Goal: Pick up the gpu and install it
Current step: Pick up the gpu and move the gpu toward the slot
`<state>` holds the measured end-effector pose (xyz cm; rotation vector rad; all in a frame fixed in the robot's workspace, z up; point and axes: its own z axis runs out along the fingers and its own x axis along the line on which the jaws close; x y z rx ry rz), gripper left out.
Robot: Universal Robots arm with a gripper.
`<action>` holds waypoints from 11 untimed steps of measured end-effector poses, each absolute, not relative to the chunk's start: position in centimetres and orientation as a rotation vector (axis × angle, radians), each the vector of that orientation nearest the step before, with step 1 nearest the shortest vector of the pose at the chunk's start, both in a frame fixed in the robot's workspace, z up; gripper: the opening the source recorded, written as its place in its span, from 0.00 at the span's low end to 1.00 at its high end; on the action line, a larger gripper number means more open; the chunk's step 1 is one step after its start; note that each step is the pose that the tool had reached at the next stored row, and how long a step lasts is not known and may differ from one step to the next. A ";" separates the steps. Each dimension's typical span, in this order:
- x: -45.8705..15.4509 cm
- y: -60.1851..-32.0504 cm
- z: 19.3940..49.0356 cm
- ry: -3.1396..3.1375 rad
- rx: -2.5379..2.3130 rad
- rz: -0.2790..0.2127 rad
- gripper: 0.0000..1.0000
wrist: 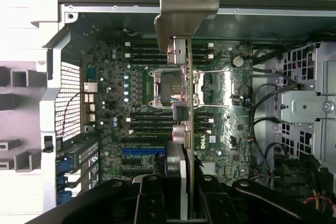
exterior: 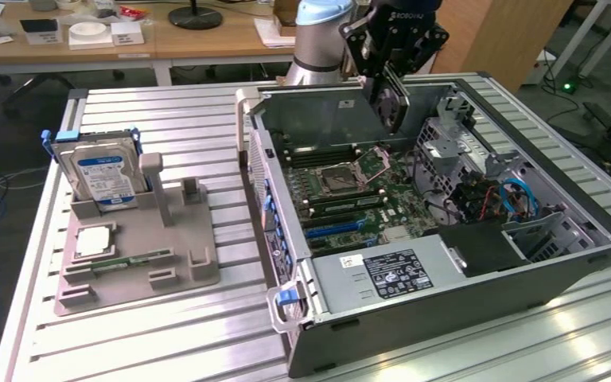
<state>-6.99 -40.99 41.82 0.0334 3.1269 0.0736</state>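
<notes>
Gripper [exterior: 391,70] pinches the gpu [exterior: 394,105], which hangs upright above the motherboard [exterior: 361,193] in the open case [exterior: 444,318]. Pickup done, not yet seated.

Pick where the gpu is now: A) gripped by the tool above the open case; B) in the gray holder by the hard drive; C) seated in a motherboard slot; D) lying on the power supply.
A: the gpu hangs from the tool, above the motherboard in the open case.
</notes>
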 end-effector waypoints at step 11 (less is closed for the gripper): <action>-5.5 -41.0 41.8 3.127 0.033 0.074 0.28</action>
